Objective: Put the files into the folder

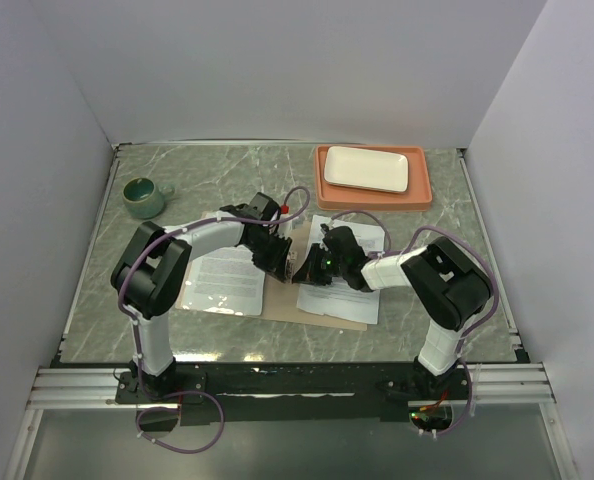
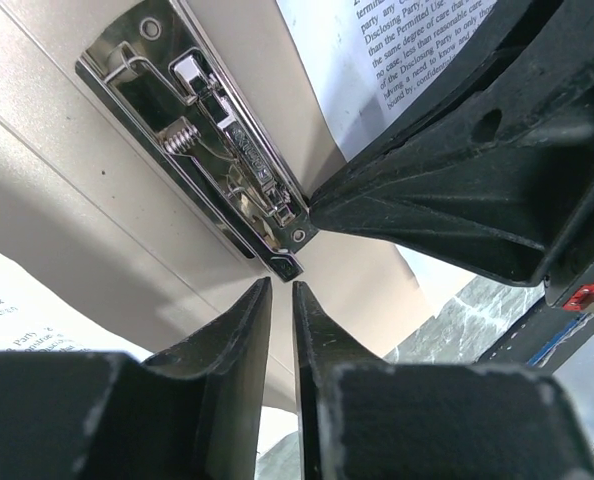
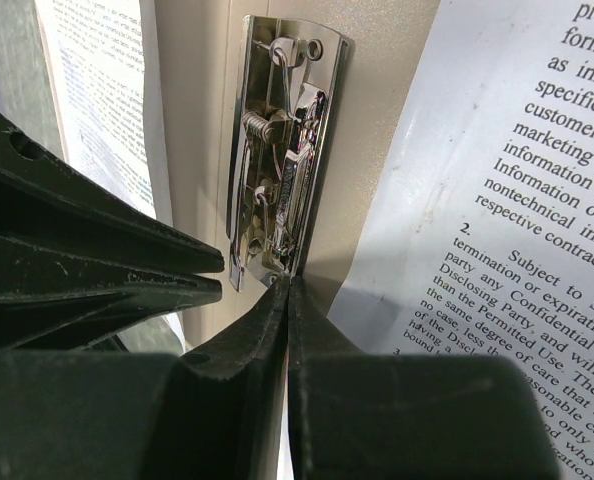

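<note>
One worktop (image 1: 177, 170): green marbled slab; both arms reach in to its middle.
folder (image 1: 280, 302): tan, lying open and flat beneath both tools, its crease running away from the arm bases.
files: one printed sheet (image 1: 222, 280) lies outboard of the left tool and seems to overlap the folder's left leaf. Another printed sheet (image 1: 362, 300) lies beneath and outboard of the right tool, on the right leaf. Neither is under the clip.
left tool (image 2: 283, 290): jaws nearly together with a thin slit between them, nothing in it.
right tool (image 3: 287, 285): clenched, fingers pressed together, no sheet between them.
clip (image 2: 217, 140): chrome spring clamp fixed to the folder beside the crease.
key relation: the clip lies straight ahead of both tools, its long axis pointing away from their tips. The right tool's tips meet its near end and the left tool's sit just beside that end, so the right arm looks nearer to work the lever.
</note>
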Available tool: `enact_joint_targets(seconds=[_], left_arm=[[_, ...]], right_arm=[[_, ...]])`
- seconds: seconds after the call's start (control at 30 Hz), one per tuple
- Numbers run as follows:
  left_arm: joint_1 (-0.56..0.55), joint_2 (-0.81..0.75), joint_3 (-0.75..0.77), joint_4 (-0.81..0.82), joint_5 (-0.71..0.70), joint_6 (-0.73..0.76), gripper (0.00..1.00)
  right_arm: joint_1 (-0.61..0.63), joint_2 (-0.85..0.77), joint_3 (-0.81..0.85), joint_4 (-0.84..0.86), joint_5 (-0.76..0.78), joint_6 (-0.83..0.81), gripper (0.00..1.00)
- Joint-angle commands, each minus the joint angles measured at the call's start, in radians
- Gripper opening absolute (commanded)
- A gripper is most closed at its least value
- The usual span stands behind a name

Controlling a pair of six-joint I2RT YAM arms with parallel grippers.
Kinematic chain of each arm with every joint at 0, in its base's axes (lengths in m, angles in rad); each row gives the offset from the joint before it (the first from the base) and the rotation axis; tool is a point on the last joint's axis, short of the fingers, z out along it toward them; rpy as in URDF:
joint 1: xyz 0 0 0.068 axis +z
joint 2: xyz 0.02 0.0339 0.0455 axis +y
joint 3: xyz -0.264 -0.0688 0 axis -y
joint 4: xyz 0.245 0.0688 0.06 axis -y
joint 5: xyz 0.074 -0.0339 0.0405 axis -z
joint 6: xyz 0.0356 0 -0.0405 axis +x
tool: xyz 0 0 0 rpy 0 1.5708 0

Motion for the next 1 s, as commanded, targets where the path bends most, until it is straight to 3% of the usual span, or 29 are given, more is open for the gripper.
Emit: enact_joint_targets(seconds=[0.0, 0.97], left_arm=[[0.002, 0.013, 0.046, 0.023, 0.014, 0.0, 0.2], [-0.052, 0.124, 0.078, 0.038, -0.044, 0.003, 0.13]], right_arm=[[0.005, 0.059, -0.05, -0.146, 0.06, -0.033, 0.08], [0.021, 0.114, -0.05, -0.103, 0.048, -0.007, 0.06]])
